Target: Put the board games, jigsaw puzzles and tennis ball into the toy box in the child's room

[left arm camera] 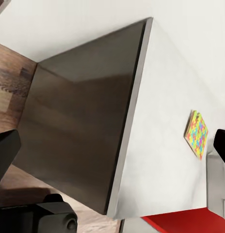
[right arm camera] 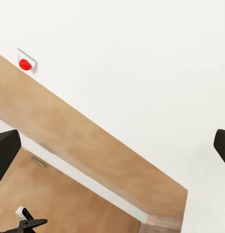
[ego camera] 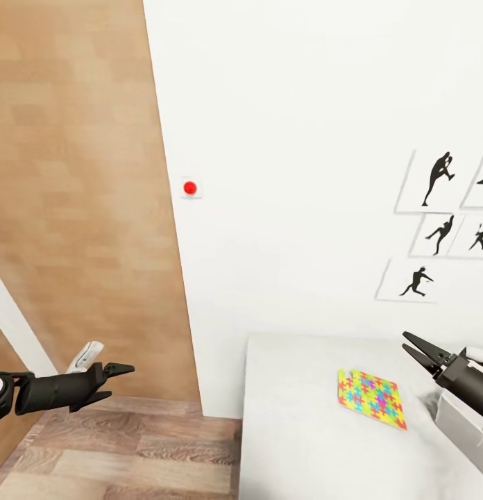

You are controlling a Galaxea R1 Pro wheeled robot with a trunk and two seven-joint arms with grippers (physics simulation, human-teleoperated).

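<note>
One jigsaw puzzle [ego camera: 371,397], a flat square of yellow, blue, green and pink pieces, lies on the pale table [ego camera: 290,430] near the wall. The left wrist view also catches the jigsaw puzzle [left arm camera: 197,133] on the table top [left arm camera: 156,145]. A corner of the light grey toy box [ego camera: 458,419] shows at the right edge, under my right arm. My right gripper [ego camera: 407,342] hangs open and empty above the table, to the right of the puzzle. Off the table's left end, my left gripper [ego camera: 119,382] is open and empty over the wood floor.
A wooden door [ego camera: 75,173] fills the left, with a red round wall button [ego camera: 190,187] beside it. Black sports prints [ego camera: 436,229] hang on the white wall. The table's dark end panel [left arm camera: 78,126] faces my left gripper. Something red [left arm camera: 185,223] lies beyond the table.
</note>
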